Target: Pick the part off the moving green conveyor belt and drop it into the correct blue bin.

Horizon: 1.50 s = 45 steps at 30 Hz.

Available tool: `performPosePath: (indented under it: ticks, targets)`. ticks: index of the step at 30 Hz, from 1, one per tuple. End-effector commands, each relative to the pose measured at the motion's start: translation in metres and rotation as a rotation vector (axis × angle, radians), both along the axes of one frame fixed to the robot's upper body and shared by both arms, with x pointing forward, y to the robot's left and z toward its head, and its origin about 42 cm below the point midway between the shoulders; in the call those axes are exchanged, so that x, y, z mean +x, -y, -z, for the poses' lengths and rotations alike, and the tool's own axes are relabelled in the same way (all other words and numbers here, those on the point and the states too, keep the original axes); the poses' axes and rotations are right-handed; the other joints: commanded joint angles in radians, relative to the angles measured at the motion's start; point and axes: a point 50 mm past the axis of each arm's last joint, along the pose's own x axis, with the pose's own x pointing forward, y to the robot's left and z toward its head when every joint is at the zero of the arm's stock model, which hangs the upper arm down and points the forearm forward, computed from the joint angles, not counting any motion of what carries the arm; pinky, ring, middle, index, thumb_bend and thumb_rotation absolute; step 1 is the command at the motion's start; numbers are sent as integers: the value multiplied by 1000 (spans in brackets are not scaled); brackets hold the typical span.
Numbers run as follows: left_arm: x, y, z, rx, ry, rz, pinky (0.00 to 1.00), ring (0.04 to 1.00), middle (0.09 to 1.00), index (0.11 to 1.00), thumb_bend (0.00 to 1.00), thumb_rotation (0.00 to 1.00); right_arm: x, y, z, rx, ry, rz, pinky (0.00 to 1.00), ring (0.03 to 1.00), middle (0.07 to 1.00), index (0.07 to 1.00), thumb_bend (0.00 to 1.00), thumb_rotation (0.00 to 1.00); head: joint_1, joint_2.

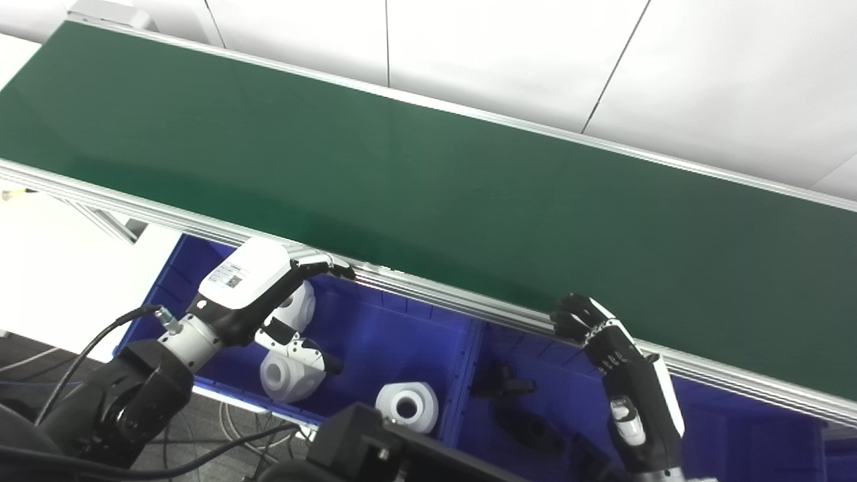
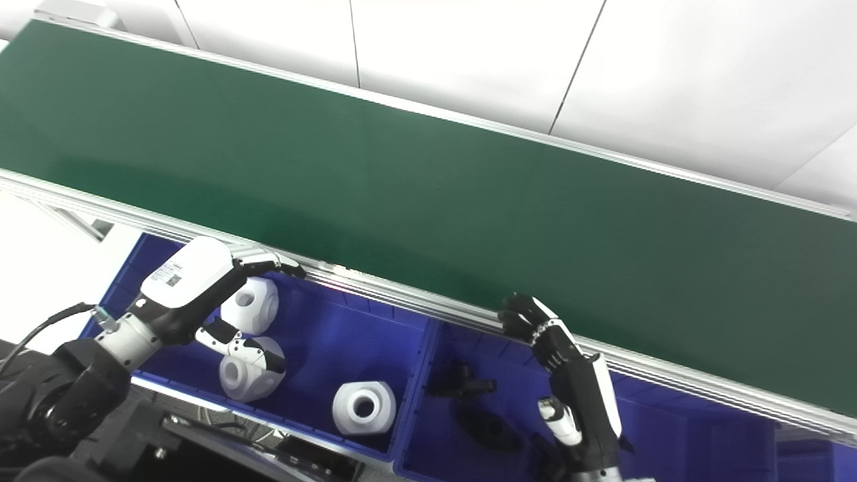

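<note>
My left hand [image 1: 258, 288] hung open over the left blue bin [image 1: 375, 335] of white parts [image 1: 407, 405]; right hand [image 1: 619, 361] empty, fingers spread beside the belt [image 1: 428, 181].

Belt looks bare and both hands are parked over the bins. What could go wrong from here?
1. The left robot hand hangs among white parts in the left bin; lifting may snag one.
2. The right robot hand has its fingertips at the belt rail; reaching out might clip it.
</note>
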Motion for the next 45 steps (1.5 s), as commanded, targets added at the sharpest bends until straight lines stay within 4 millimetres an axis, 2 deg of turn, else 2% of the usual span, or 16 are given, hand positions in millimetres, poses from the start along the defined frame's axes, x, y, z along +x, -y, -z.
performPosePath:
  ticks: [1, 5, 10, 11, 15, 19, 24, 29, 34, 45]
  targets:
    - [0, -1, -17, -36, 96, 34, 654, 698, 716, 710, 883, 652, 1, -2, -8, 16, 31, -1, 750, 793, 831, 839, 932, 891, -1, 0]
    - [4, 13, -32, -99, 179, 55, 638, 690, 708, 694, 877, 651, 0, -2, -7, 19, 28, -3, 754, 796, 832, 839, 922, 885, -34, -4]
    - [12, 42, -59, -213, 280, 58, 616, 681, 701, 683, 882, 611, -1, -8, -5, 14, 34, 2, 752, 791, 824, 834, 913, 889, -115, -15]
    - [12, 44, -61, -226, 289, 57, 617, 681, 702, 682, 881, 606, -1, -9, -5, 14, 35, 3, 750, 790, 823, 833, 911, 889, -115, -15]
    - [31, 70, -67, -413, 320, 56, 619, 689, 712, 687, 850, 601, -2, -19, -1, 10, 44, 8, 737, 788, 827, 839, 924, 896, -207, -33]
    - [48, 86, -43, -586, 261, 59, 593, 674, 709, 694, 838, 589, -3, -28, 3, 5, 49, 18, 737, 789, 827, 839, 920, 898, -301, -52]
    - [63, 109, -11, -777, 176, 63, 608, 684, 714, 693, 814, 583, -5, -36, 8, -20, 56, 22, 732, 789, 831, 841, 913, 920, -355, -72]
    - [58, 133, 28, -854, 49, 91, 659, 727, 748, 729, 773, 603, -7, -45, 13, -24, 41, 48, 724, 785, 829, 829, 933, 914, -400, -101]
    - [48, 135, 55, -874, -53, 92, 675, 738, 759, 727, 760, 586, -9, -48, 19, -32, 25, 54, 727, 787, 835, 830, 932, 915, -421, -121]
    - [42, 131, 65, -891, -118, 112, 674, 746, 765, 722, 772, 590, -11, -47, 25, -40, 6, 60, 728, 776, 837, 831, 947, 914, -420, -137]
